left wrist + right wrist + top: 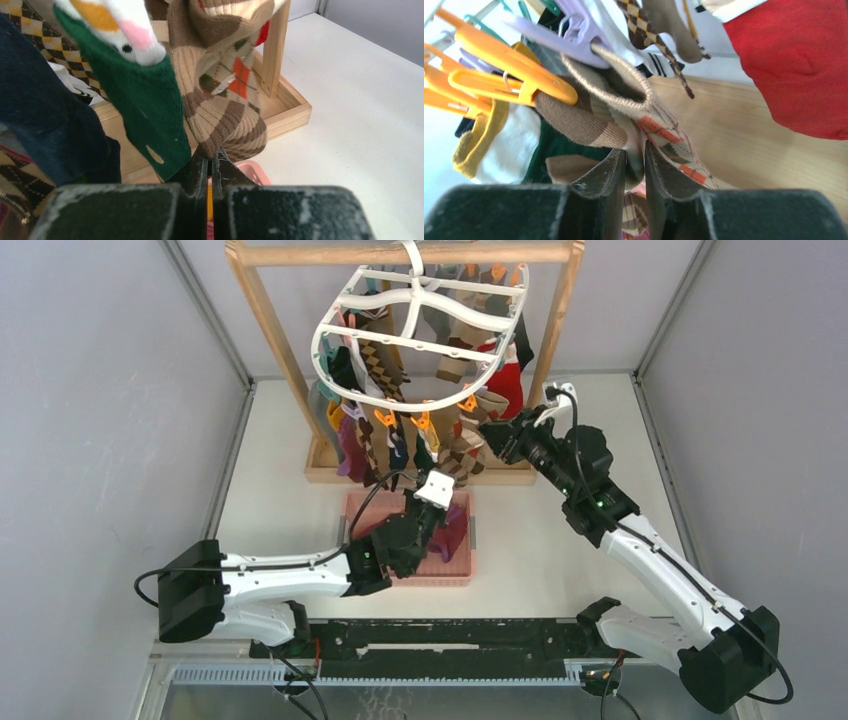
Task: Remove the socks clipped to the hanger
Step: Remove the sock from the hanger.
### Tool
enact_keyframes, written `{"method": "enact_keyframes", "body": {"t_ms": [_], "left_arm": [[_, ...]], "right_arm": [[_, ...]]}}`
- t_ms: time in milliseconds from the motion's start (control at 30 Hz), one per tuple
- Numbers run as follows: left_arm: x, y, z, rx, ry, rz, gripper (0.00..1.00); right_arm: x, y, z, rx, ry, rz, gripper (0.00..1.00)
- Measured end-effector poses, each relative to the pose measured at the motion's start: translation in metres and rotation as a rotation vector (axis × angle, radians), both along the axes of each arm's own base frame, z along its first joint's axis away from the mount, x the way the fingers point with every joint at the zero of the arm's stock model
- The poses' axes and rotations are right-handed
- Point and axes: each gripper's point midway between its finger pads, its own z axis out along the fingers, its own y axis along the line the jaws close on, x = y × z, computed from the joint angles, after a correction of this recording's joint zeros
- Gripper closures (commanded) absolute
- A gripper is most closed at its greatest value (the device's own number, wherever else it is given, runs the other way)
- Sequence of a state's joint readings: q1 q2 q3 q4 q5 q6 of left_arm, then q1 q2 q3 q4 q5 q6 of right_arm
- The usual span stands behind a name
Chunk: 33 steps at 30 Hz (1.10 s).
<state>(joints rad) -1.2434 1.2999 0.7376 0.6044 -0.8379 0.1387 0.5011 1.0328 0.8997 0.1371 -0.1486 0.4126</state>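
Note:
The white hanger (pixel 400 340) hangs from the wooden frame with many socks (pixel 375 430) clipped under it. A beige and brown argyle sock (pixel 225 95) hangs at the front. My left gripper (pixel 210 156) is shut on the toe end of a brown and beige striped sock from below, seen in the top view as the left gripper (pixel 428 508). My right gripper (pixel 635 150) is up by the argyle sock's cuff, its jaws a narrow gap apart with fabric of the same argyle sock (pixel 664 130) pinched between them. A purple clip (pixel 574 37) grips that cuff. Orange clips (pixel 509 65) hold neighbouring socks.
A green sock (pixel 145 110) and a navy sock (pixel 45 120) hang just left of the held one. A red sock (pixel 799 65) hangs to the right. The wooden frame (pixel 270 330) and its base (pixel 744 135) stand behind. A pink basket (pixel 455 565) sits under the left gripper.

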Motion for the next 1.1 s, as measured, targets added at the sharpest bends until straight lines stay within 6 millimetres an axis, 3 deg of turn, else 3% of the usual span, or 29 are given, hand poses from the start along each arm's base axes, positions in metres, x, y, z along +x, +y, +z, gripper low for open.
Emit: {"method": "enact_keyframes", "body": {"t_ms": [233, 500, 833, 1100], "left_arm": [[-0.005, 0.022, -0.014, 0.01, 0.01, 0.021, 1.0], [-0.013, 0.043, -0.012, -0.027, 0.004, 0.022, 1.0], [-0.025, 0.061, 0.009, -0.106, -0.015, 0.004, 1.0], [-0.036, 0.062, 0.02, -0.135, -0.021, -0.031, 1.0]], "right_arm": [[-0.018, 0.019, -0.013, -0.028, 0.018, 0.064, 0.56], [-0.03, 0.029, -0.019, -0.049, 0.016, 0.096, 0.42], [-0.053, 0.037, -0.004, -0.056, -0.041, 0.128, 0.36], [-0.077, 0.04, 0.015, -0.054, -0.111, 0.14, 0.35]]}}
